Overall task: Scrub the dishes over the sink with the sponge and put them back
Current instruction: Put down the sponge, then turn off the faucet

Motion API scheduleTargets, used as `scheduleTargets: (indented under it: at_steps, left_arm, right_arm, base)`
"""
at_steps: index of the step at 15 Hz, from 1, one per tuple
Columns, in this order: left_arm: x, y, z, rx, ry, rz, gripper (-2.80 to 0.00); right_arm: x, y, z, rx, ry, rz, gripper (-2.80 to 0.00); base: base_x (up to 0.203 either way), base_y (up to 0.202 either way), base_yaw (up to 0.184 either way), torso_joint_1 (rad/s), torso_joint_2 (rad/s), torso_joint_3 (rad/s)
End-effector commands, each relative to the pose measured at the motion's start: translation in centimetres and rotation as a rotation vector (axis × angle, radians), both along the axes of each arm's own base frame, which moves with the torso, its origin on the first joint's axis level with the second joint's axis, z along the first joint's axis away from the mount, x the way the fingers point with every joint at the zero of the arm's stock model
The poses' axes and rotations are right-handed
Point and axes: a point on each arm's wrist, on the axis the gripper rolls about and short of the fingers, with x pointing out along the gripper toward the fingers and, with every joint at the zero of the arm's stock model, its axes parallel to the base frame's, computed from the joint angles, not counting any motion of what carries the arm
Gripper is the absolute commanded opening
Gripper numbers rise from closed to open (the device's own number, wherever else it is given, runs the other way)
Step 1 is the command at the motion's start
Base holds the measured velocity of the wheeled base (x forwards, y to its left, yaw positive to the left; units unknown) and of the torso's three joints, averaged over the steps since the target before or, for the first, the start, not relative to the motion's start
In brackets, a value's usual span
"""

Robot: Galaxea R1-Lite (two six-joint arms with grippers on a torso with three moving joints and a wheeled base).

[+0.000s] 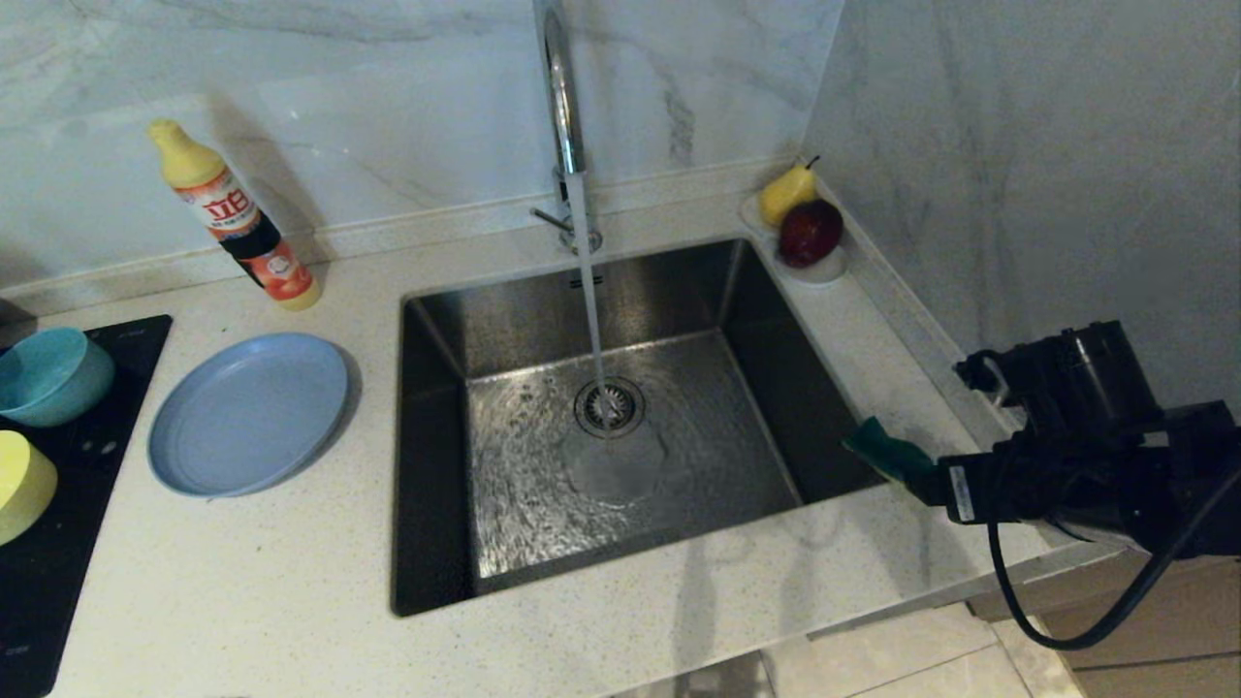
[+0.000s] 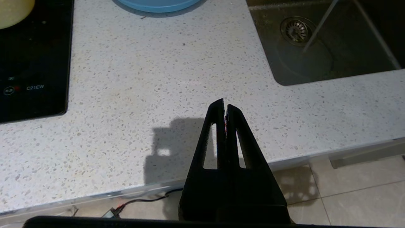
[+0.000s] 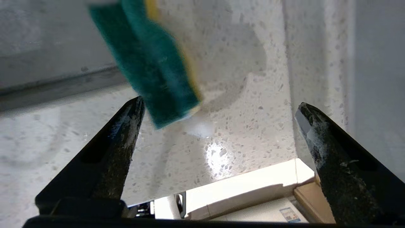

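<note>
The green and yellow sponge (image 1: pixel 884 450) is in the air at the front right corner of the sink (image 1: pixel 433 427). In the right wrist view the sponge (image 3: pixel 155 69) is just beyond the fingertips, nearer one finger. My right gripper (image 3: pixel 220 104) is open and holds nothing. Water runs from the tap (image 1: pixel 562 107) into the drain. The grey-blue plate (image 1: pixel 247 412) rests left of the sink. The teal bowl (image 1: pixel 48 373) and yellow bowl (image 1: pixel 19 485) stand on the black hob (image 1: pixel 58 582). My left gripper (image 2: pixel 225 103) is shut and empty over the counter's front edge.
A dish soap bottle (image 1: pixel 238 223) leans at the back left wall. A white saucer (image 1: pixel 824 267) with a pear and an apple sits in the back right corner. A marble wall closes the right side next to my right arm.
</note>
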Motion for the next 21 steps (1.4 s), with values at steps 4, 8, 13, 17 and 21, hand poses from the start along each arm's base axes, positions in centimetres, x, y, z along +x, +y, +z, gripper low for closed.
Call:
scheduleTargets:
  at_steps: [4,8,13,17,21]
  left_arm:
    - [0.0,0.0,0.0,0.0,0.001,0.002,-2.8]
    - [0.0,0.0,0.0,0.0,0.001,0.001,-2.8]
    - [0.0,0.0,0.0,0.0,0.002,0.002,-2.8]
    - [0.0,0.0,0.0,0.0,0.002,0.002,-2.8]
    - [0.0,0.0,0.0,0.0,0.002,0.0,-2.8]
  right_arm:
    - [-0.2,0.0,0.7,0.002,-0.022,-0.002,0.0]
    - [-0.2,0.1,0.7,0.008,-0.026,0.001,0.0]
    - [-1.9,1.0,2.7,0.086,-0.078,0.107,-2.8]
    - [-4.2,2.1,3.1,0.103,-0.09,0.184,-2.8]
    - [-8.6,0.6,3.6,0.147,-0.146,0.283,-2.8]
  base:
    - [0.0,0.0,0.0,0.0,0.0,0.0]
    - [0.0,0.0,0.0,0.0,0.0,0.0]
    - [0.0,0.0,0.0,0.0,0.0,0.0]
    - [0.0,0.0,0.0,0.0,0.0,0.0]
    - [0.0,0.0,0.0,0.0,0.0,0.0]
